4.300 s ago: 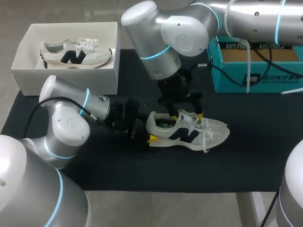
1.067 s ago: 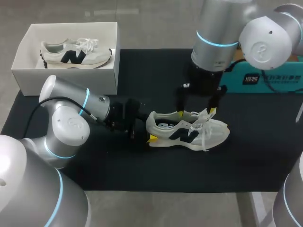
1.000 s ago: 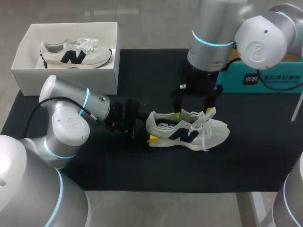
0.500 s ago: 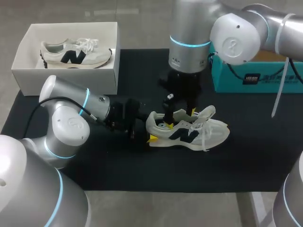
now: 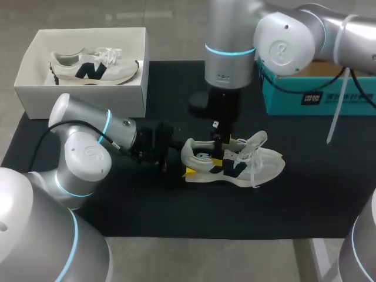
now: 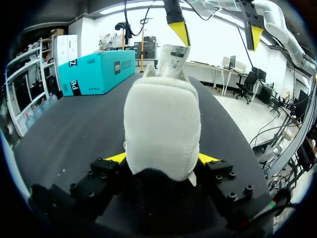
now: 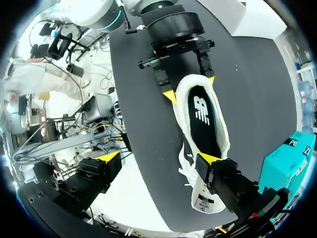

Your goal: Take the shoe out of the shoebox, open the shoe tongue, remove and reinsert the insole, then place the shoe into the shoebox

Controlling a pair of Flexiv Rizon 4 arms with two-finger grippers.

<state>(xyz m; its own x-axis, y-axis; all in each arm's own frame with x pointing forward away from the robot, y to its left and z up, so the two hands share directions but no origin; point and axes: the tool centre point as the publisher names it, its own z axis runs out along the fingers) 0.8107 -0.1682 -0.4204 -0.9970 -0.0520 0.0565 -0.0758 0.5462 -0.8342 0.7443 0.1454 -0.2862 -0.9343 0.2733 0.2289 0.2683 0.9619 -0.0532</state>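
The left gripper [image 6: 162, 158] held the shoe [image 5: 247, 161] tight. The right gripper [image 7: 158, 157] had moved over its opening, fingers wide apart, so it looked ready to grab the insole [image 7: 203, 119].

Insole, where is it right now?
In the right wrist view the insole lies inside the shoe on the black mat mid-table; the left gripper clamps the shoe's heel and the open right gripper hangs above it.
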